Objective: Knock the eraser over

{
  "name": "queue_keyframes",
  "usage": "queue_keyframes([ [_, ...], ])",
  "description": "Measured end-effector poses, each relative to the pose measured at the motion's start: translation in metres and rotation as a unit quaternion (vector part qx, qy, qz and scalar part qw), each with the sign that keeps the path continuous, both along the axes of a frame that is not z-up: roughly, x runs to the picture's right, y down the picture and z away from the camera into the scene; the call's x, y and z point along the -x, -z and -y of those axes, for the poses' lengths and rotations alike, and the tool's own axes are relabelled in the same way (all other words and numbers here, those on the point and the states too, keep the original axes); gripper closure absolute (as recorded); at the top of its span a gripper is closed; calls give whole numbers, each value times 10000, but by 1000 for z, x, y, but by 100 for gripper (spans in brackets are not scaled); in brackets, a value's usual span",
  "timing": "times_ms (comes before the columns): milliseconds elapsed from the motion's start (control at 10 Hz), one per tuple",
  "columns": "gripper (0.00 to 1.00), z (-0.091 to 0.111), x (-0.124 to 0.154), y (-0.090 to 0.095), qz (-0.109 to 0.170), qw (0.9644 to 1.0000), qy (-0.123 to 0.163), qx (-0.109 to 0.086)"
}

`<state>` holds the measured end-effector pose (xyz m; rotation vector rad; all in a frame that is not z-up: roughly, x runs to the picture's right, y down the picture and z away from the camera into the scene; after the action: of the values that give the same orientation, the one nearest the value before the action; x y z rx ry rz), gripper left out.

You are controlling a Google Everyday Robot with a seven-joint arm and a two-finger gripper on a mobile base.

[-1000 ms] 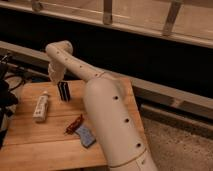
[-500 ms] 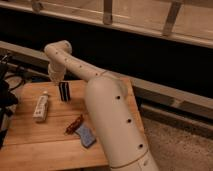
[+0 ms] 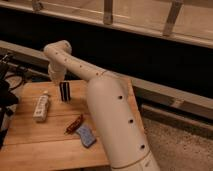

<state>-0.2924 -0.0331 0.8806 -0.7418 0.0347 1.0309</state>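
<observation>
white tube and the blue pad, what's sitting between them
A small reddish-brown object lies between the tube and the pad on the table, in the camera view. The end effector hangs just above the eraser.

No text, number or sign can be read anywhere. The white tube (image 3: 41, 107) lying on the desk (image 3: 30, 145) bears a label, but its print cannot be made out. The jaws, unmarked, hang just above the upright eraser (image 3: 64, 91), whose pale stripes form no letters.
</observation>
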Motion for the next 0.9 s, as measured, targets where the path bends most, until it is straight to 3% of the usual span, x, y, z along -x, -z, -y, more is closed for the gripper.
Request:
queue_keyframes([
  [500, 100, -1, -2, 2, -45, 10000, 17, -33],
  [600, 97, -2, -2, 2, -54, 10000, 27, -33],
  [800, 81, -3, 0, 3, -60, 10000, 52, -46],
  [900, 77, -3, -2, 3, -73, 9999, 45, -61],
])
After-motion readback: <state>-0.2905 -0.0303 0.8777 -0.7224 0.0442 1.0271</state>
